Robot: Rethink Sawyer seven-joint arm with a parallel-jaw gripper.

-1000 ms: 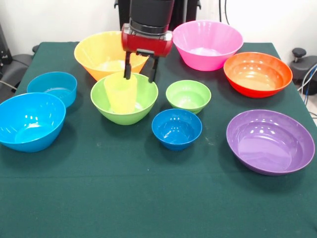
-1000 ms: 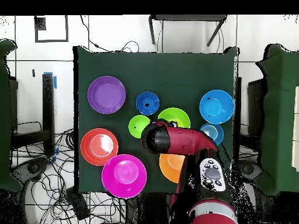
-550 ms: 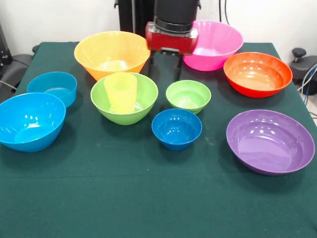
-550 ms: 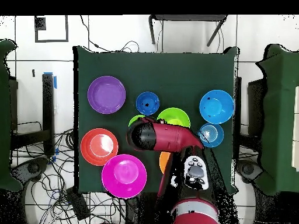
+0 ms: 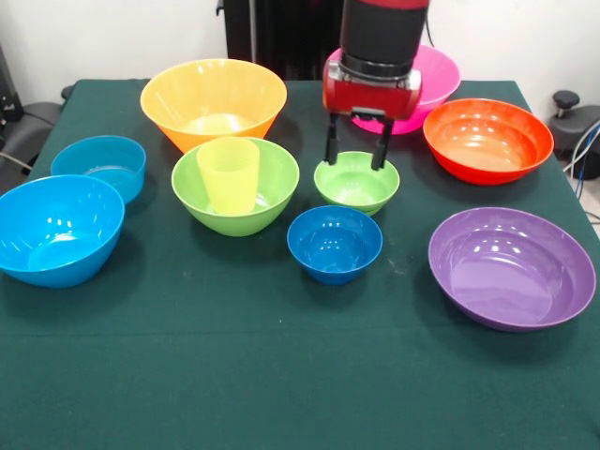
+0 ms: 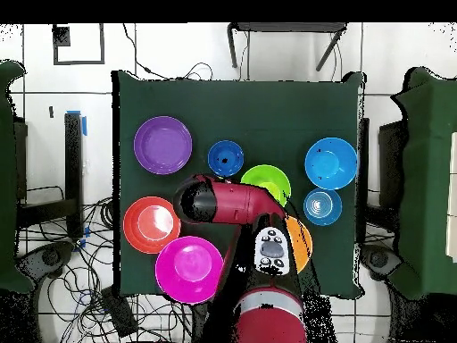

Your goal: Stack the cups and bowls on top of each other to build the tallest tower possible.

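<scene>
Altogether nine glossy round plastic bowls and one cup sit on the green-clothed desk [image 5: 187, 375]. From the left in the front view: a large light-blue bowl [image 5: 56, 230] with a small low light-blue bowl [image 5: 99, 165] just behind it; a big orange-yellow bowl [image 5: 213, 101] at the back; a large lime-green bowl [image 5: 235, 186] holding the single pale yellow ribbed tumbler [image 5: 229, 175] upright inside it; a small dark-blue bowl [image 5: 334, 243]; a small lime-green bowl [image 5: 356, 182]; a pink bowl [image 5: 433, 80] partly behind the arm; a red-orange bowl [image 5: 487, 139]; and a purple bowl [image 5: 511, 266]. The hand [image 5: 356, 156] hangs released, fingers spread over the small lime-green bowl's far rim, gripping nothing. No bowls are stacked.
</scene>
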